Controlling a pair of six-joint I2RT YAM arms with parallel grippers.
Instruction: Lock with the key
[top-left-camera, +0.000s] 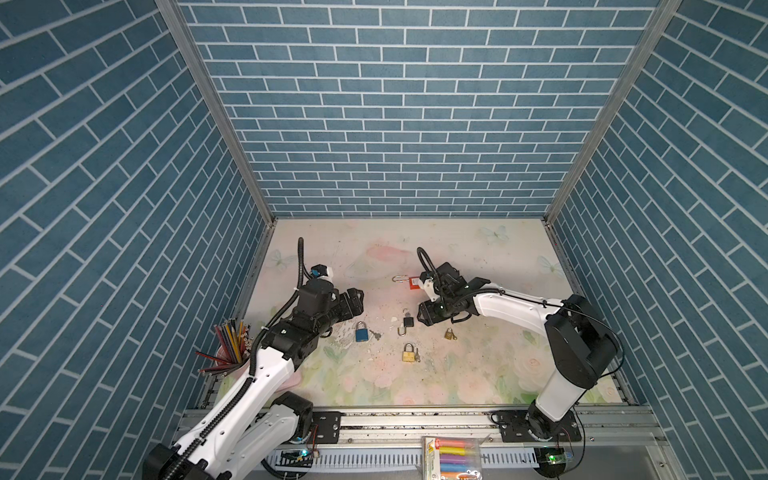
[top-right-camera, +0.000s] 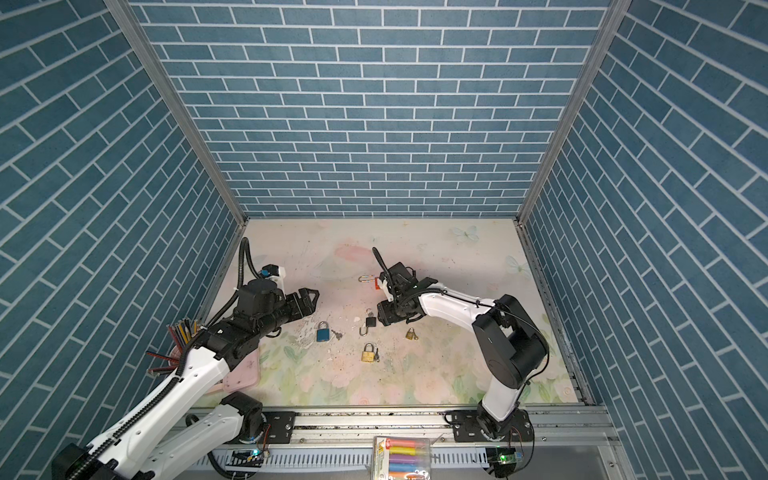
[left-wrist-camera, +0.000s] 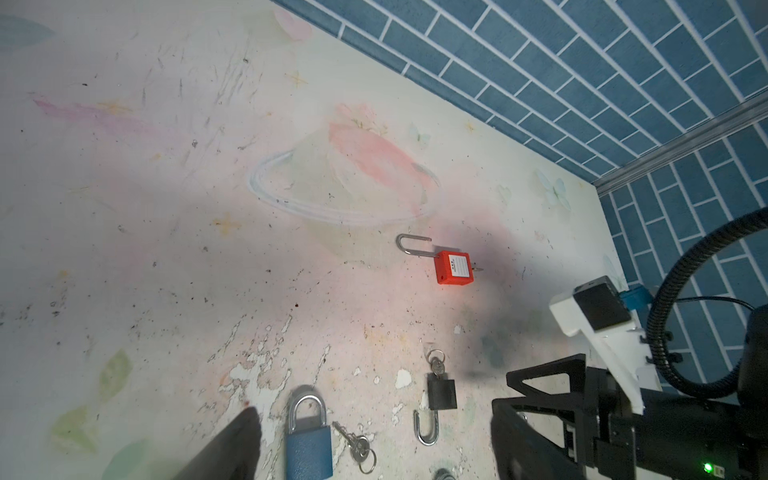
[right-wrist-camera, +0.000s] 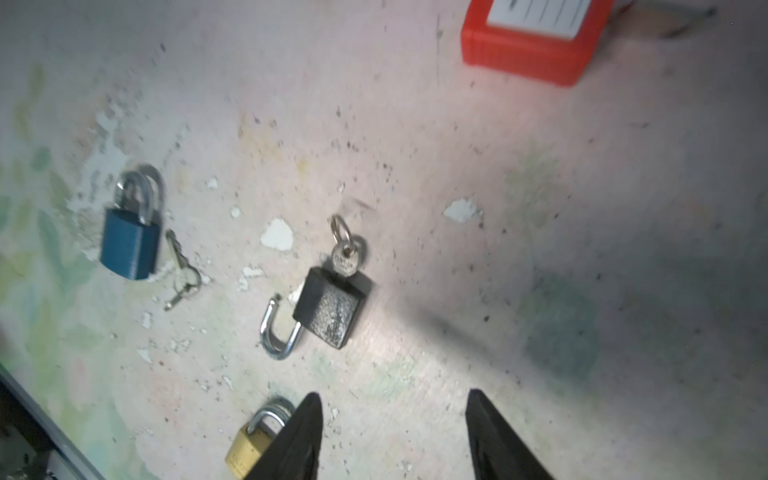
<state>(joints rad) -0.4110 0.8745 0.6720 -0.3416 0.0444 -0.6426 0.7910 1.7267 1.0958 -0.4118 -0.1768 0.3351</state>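
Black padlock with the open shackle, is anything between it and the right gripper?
Nothing visible. Bare tabletop lies between the open right gripper and the black padlock; the brass padlock lies off to one side.

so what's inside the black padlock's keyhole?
A silver key is pushed into the base of the black padlock. Only its head shows; the blade is covered by the lock body.

White arms (top-left-camera: 266, 374), blk joints (top-left-camera: 582, 353); prob. ribbed cables (top-left-camera: 299, 253)
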